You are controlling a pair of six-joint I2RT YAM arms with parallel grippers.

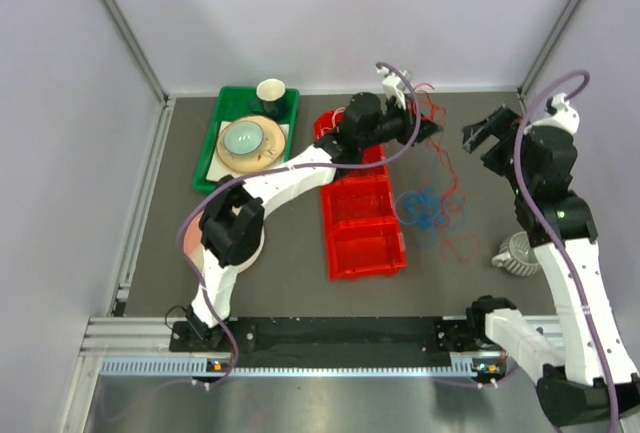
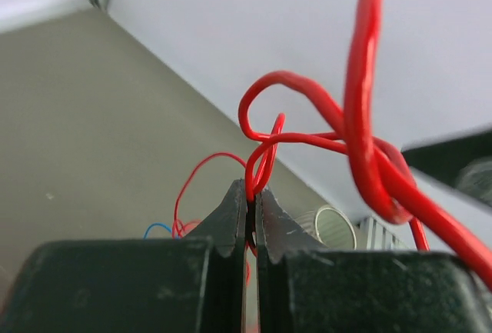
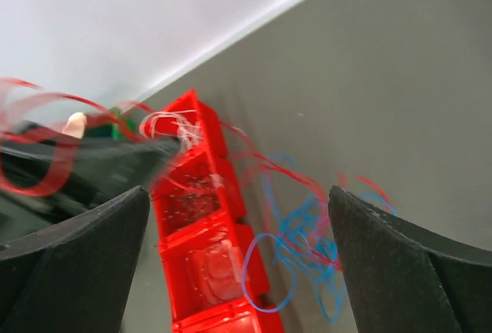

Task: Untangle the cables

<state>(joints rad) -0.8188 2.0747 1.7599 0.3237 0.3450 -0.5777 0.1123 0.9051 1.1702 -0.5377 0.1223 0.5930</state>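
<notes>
A tangle of thin blue and red cables (image 1: 432,209) lies on the grey table, right of the red bin. Red strands rise from it to my left gripper (image 1: 422,129), which is held above the table near the back wall. In the left wrist view the left gripper (image 2: 251,194) is shut on a thin red cable (image 2: 296,87) that loops above the fingertips. My right gripper (image 1: 484,134) is open and empty, to the right of the left one. In the right wrist view the right gripper (image 3: 238,229) hangs wide open above the blue and red tangle (image 3: 307,237).
A red compartment bin (image 1: 360,215) stands mid-table and also shows in the right wrist view (image 3: 206,233). A green tray (image 1: 212,158) with a bowl (image 1: 245,139) and a cup (image 1: 272,91) is at the back left. A ribbed silver object (image 1: 516,254) sits by the right arm.
</notes>
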